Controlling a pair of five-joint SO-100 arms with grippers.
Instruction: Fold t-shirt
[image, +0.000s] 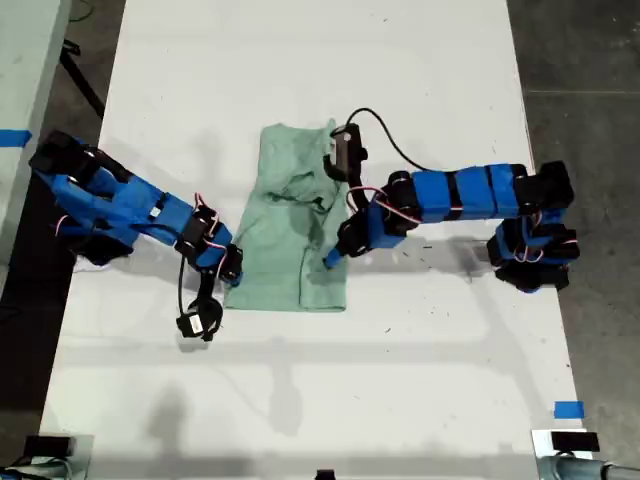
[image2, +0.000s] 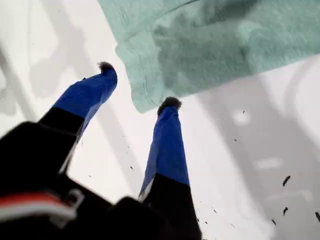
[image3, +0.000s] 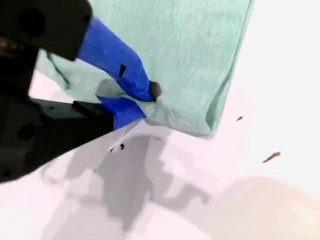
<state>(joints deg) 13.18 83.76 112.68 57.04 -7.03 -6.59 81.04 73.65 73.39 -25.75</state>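
The pale mint-green t-shirt (image: 290, 250) lies on the white table (image: 320, 400), partly folded into a tall strip with rumpled cloth near its middle. My second gripper (image: 332, 258) reaches in from the exterior view's right and is shut on the t-shirt's (image3: 190, 50) side edge, a little short of a folded lower corner. The second gripper's (image3: 150, 97) blue fingers pinch the cloth against the table. My first gripper (image: 228, 272) comes from the exterior view's left and stands open. One of the first gripper's (image2: 137, 85) fingertips (image2: 169, 103) is right beside a rounded corner of the t-shirt (image2: 225, 40), holding nothing.
Small dark specks (image2: 286, 180) dot the table beside the shirt. Blue tape marks sit at the table's edges (image: 568, 410) (image: 14, 137). Dark floor (image: 590, 80) borders the table on the exterior view's right. A black cable (image: 385, 135) loops above the second arm.
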